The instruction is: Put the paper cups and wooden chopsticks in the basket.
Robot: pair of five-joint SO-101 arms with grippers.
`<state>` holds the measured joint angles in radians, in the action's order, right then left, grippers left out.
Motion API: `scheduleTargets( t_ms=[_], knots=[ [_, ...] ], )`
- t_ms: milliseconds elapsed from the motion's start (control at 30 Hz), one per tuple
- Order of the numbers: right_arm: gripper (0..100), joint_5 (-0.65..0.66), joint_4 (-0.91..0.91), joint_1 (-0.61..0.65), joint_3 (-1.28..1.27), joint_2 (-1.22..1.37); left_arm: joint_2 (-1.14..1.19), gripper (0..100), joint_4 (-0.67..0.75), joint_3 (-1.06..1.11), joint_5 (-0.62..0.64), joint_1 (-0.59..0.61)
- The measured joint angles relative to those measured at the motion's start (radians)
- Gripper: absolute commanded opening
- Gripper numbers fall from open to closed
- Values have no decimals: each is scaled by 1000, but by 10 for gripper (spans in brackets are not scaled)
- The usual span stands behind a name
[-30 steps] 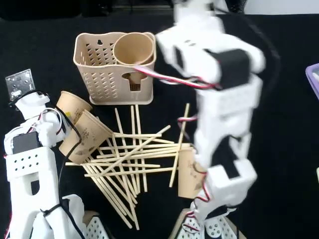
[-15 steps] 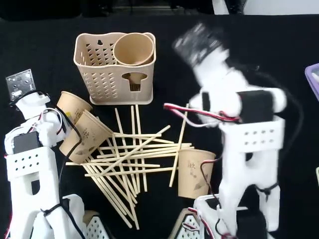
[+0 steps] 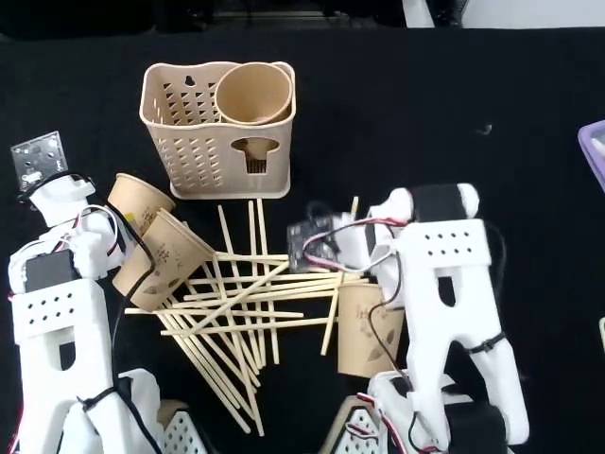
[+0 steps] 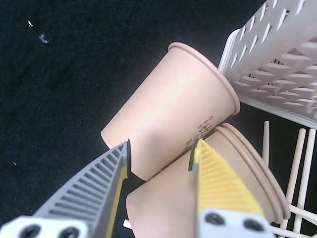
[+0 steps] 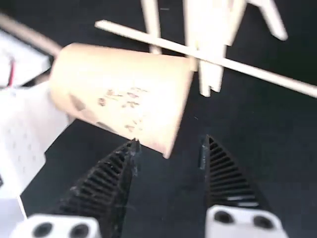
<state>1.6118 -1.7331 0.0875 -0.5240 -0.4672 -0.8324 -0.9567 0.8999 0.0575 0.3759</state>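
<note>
Right wrist view: parted claw [image 5: 168, 148] at edge of paper cup [image 5: 119, 94]

- My black table [image 3: 529, 113] carries everything here.
- Wooden chopsticks [image 3: 241, 303] lie criss-crossed in a heap at its middle.
- The basket [image 3: 203, 156] stands upright at the heap's 12 o'clock.
- Three paper cups [image 3: 137, 200] lie on their sides, touching, at 10 o'clock.
- A fourth cup [image 3: 364, 331] lies at 3 o'clock, touching stick ends.
- A purple object [image 3: 596, 147] sits at the table's 3 o'clock edge.
</note>
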Motion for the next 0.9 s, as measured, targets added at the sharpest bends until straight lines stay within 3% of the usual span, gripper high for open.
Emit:
scheduleTargets(
  t_ms=[167, 333, 600, 900],
  knots=[
    [198, 103, 0, 32, -83, 0, 0, 220, 0, 0, 0, 0],
    [197, 121, 0, 64, -100, -2, 0, 220, 0, 0, 0, 0],
    [197, 123, 0, 69, -95, -2, 0, 220, 0, 0, 0, 0],
    [198, 32, 0, 69, -91, 6, 0, 220, 3, 0, 0, 0]
  ],
)
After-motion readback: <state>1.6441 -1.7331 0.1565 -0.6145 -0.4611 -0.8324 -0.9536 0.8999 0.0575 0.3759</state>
